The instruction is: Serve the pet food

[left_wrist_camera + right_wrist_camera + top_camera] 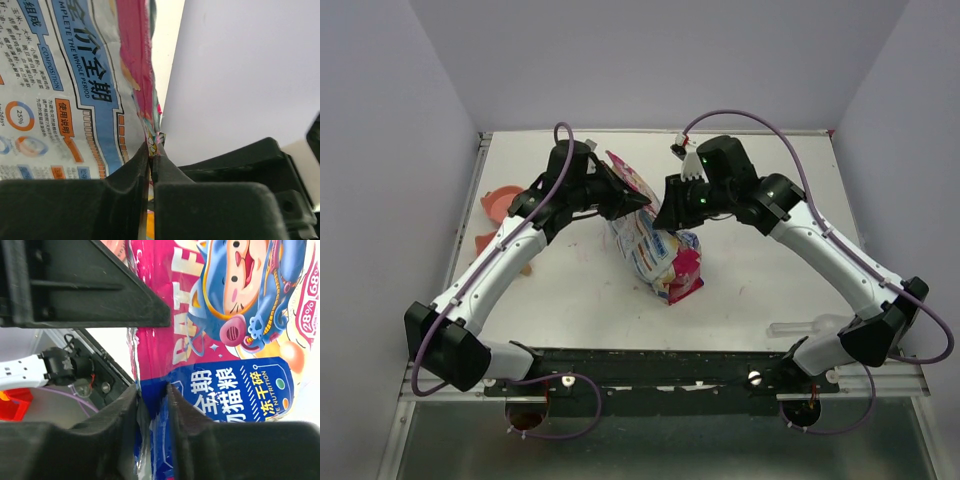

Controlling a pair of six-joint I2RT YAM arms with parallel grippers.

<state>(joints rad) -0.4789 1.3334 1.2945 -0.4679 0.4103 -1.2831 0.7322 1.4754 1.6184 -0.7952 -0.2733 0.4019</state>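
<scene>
Centrally, a glossy film bag (655, 245), pink, white and blue with a crinkled skin, is held by the left arm. Left gripper (152, 150): matte black fingers closed flat on the bag's thin crimped seam, which runs straight out beyond the fingertips. Right gripper (152, 395): fingers closing on a blue fold of film. Pet food: hidden; only its bag shows. Bare white table (760, 280) lies open outside both sets of fingers. Legible beyond the left fingers: "COMPLETE THE WHOLE PERIOD", "COMPOSITION", "25%"; beyond the right fingers: "28%", "NUTRITION".
</scene>
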